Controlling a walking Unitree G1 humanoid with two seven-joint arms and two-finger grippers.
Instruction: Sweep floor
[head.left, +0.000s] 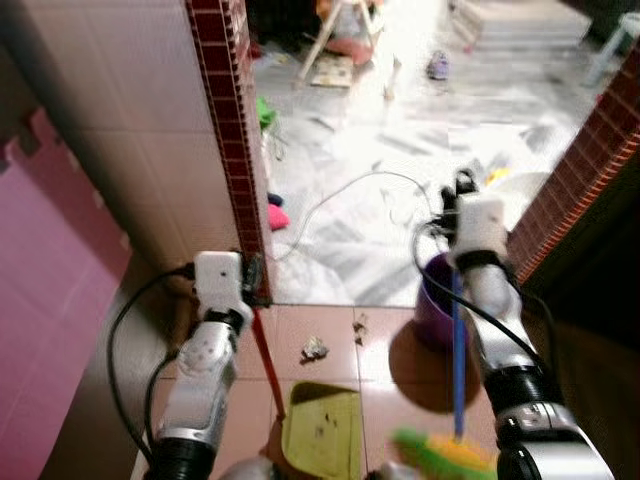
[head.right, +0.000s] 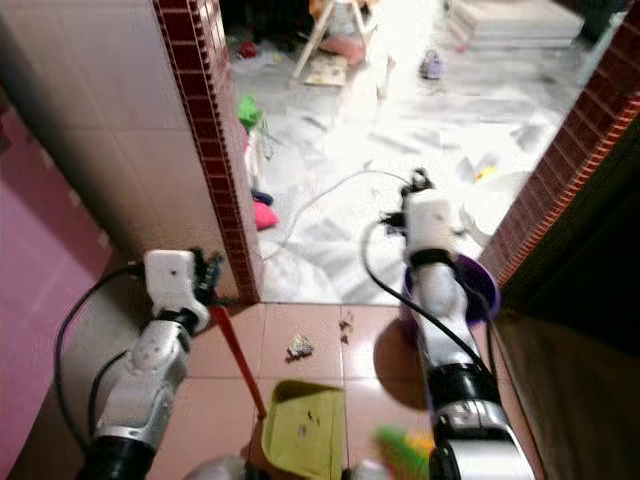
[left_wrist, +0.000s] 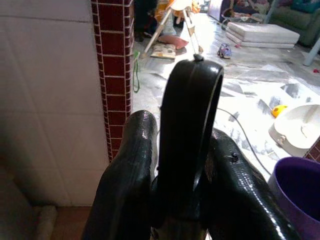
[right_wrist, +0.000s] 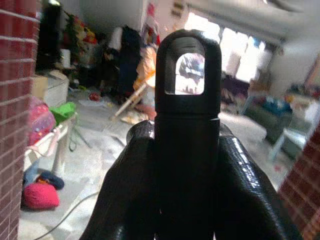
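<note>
Clamped in the left gripper (left_wrist: 182, 200): red dustpan handle (head.left: 266, 365), slanting down to the green pan (head.left: 322, 430) flat on the tiles. Clamped in the right gripper (right_wrist: 186, 200): blue broom handle (head.left: 458, 350), near upright, bristles (head.left: 445, 452) beside the pan. Debris (head.left: 315, 348) just ahead of the pan's mouth, left of the broom, nearer the left arm. Next, probably: sweep debris back into the pan.

Glossy marble floor (head.left: 400, 200), plastic dustpan (head.left: 322, 428)

Yellow-green dustpan (head.left: 322, 428), blue-handled broom (head.left: 457, 350) (bristles seemingly green-yellow), purple bucket (head.left: 437, 300).
</note>
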